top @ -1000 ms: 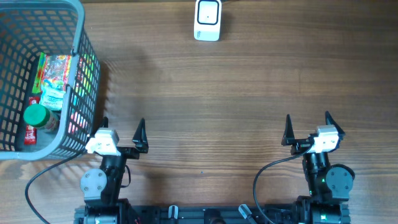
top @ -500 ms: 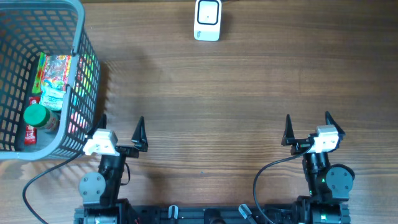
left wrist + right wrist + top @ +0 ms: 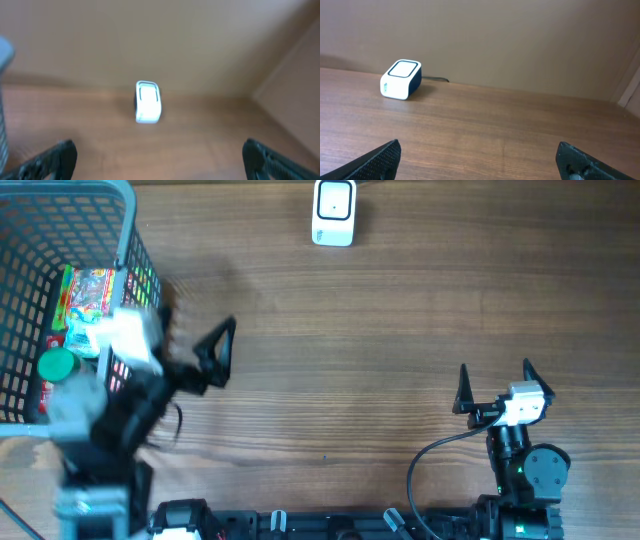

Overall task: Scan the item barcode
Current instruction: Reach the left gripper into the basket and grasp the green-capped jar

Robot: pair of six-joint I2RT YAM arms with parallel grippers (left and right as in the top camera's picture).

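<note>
Lower right of the frame, the right hand (image 3: 495,372) has black pointed fingers (image 3: 464,388), a white block (image 3: 524,402), and a black looping cable (image 3: 413,470).

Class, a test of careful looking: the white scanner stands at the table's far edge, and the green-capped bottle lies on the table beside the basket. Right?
No. The green-capped bottle lies inside the basket, not beside it; the overhead view shows this. The white scanner does stand at the far edge.

Wire basket (image 3: 128,220) is grey; bottle cap (image 3: 57,365) green; snack packet (image 3: 92,283) multicoloured; barcode scanner (image 3: 334,212) white, navy-sided; table (image 3: 400,310) shows brown wood grain.
</note>
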